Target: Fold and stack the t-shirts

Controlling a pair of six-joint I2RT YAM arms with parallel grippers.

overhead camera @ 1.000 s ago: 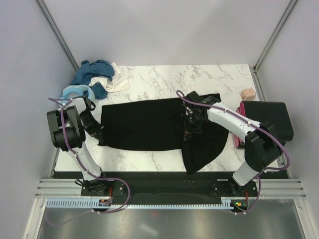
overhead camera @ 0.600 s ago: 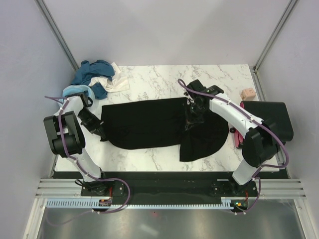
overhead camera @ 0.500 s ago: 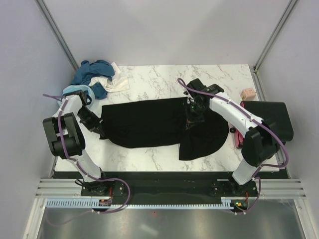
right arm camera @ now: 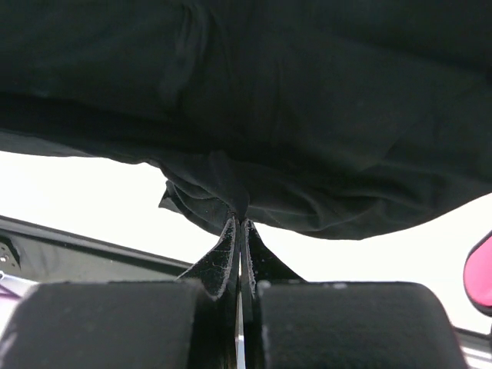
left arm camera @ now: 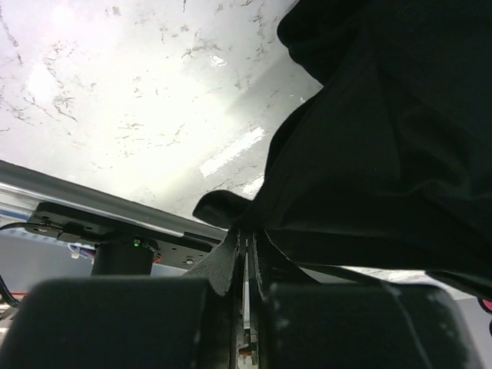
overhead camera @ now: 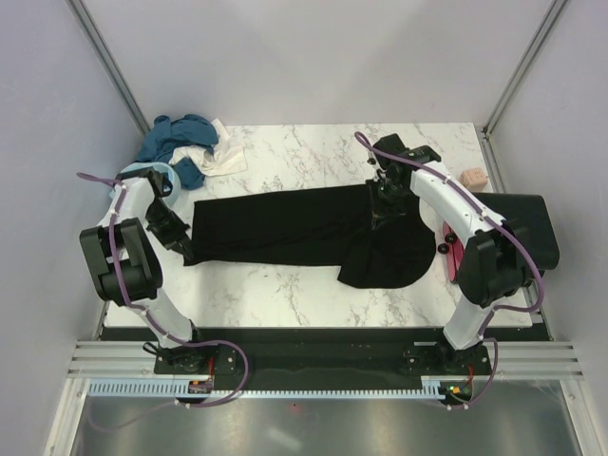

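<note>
A black t-shirt (overhead camera: 285,226) lies stretched in a long band across the middle of the marble table (overhead camera: 313,152), its right part bunched into a rounded lobe (overhead camera: 388,261). My left gripper (overhead camera: 182,249) is shut on the shirt's left end; in the left wrist view the cloth (left arm camera: 369,154) runs into the closed gripper (left arm camera: 247,234). My right gripper (overhead camera: 382,201) is shut on the shirt near its right end; the right wrist view shows black folds (right arm camera: 307,115) pinched at the gripper's (right arm camera: 240,223) tips. A heap of teal, light blue and white t-shirts (overhead camera: 185,152) lies at the back left.
A black folded stack on a pink piece (overhead camera: 513,233) sits at the table's right edge. A small pinkish-beige block (overhead camera: 471,178) lies behind it. Grey walls enclose the table on three sides.
My right gripper has moved toward the back of the table and slightly outward, while my left gripper has risen nearly in place. The hanging right flap has shortened into a rounded lobe.
</note>
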